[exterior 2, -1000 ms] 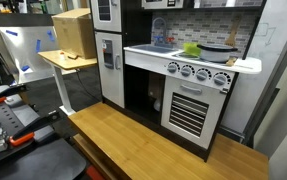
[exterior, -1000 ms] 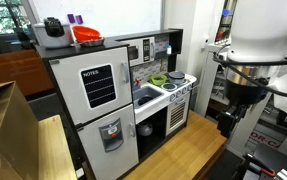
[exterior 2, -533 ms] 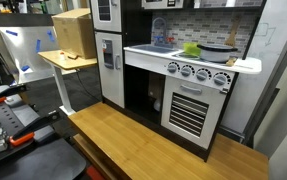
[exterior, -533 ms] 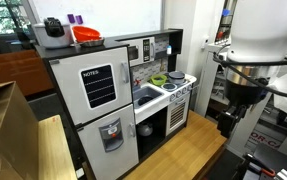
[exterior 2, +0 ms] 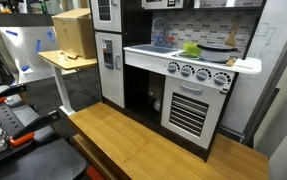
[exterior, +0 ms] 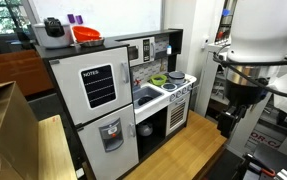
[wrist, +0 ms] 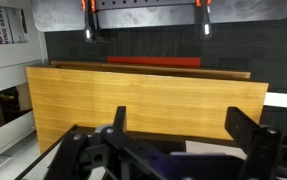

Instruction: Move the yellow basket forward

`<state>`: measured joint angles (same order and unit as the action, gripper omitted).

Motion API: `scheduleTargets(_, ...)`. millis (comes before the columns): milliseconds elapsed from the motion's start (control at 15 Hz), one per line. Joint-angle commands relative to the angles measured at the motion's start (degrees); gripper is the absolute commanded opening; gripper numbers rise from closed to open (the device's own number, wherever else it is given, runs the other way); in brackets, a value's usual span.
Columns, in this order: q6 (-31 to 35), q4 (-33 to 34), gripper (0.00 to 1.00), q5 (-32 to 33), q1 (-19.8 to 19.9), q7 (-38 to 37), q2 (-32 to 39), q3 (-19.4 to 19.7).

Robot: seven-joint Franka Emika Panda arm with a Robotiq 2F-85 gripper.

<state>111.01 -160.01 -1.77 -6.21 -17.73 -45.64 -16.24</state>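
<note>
A: Where is the yellow basket (exterior: 158, 80)?

B: On top of the toy stove (exterior: 173, 88), just right of centre in an exterior view. In both exterior views it sits toward the back of the cooktop. The wrist view doesn't show it, only a wooden board (wrist: 143, 100) filling the middle of the frame.

A: And the gripper (wrist: 181, 120)?

B: It runs along the bottom edge of the wrist view, fingers spread wide with nothing between them. I'd judge it well apart from the stove.

A: How will the basket handle?

B: Probably light, with thin, stiff plastic walls. It looks smooth, so it is likely to skid or tip if pushed on one side. I'd pinch the wall at the rim, one finger inside the bowl and one outside. Don't confuse it with the larger orange-red basket (exterior: 86, 35) on the toy fridge (exterior: 93, 100), upper left.
</note>
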Motion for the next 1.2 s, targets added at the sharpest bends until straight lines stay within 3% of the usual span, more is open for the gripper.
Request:
scheduleTargets(0,-0.32,0.08,1.0,-0.68,-0.76,0.23,-0.03,1.55)
scheduleTargets(67,-0.59,0.08,1.0,-0.47,-0.2,0.97,-1.0,2.78)
scheduleTargets(133,3.55,0.15,1.0,1.62,2.56,2.69,2.54,4.72)
scheduleTargets(333,13.96,-0.18,1.0,8.93,9.15,12.99,8.23,14.31)
scheduleTargets(467,21.58,3.75,1.0,11.82,12.12,22.24,16.77,20.86)
scheduleTargets(667,27.88,10.5,1.0,8.21,9.31,36.94,26.45,27.55)
scheduleTargets(867,23.69,19.34,1.0,6.14,7.55,46.3,34.28,27.89)
scheduleTargets(933,22.81,21.46,1.0,5.62,7.89,45.38,35.86,27.29)
scheduleTargets(1000,26.54,16.98,1.0,6.52,8.8,42.94,32.36,26.6)
scheduleTargets(1133,24.95,20.35,1.0,6.29,8.71,43.58,35.48,26.24)
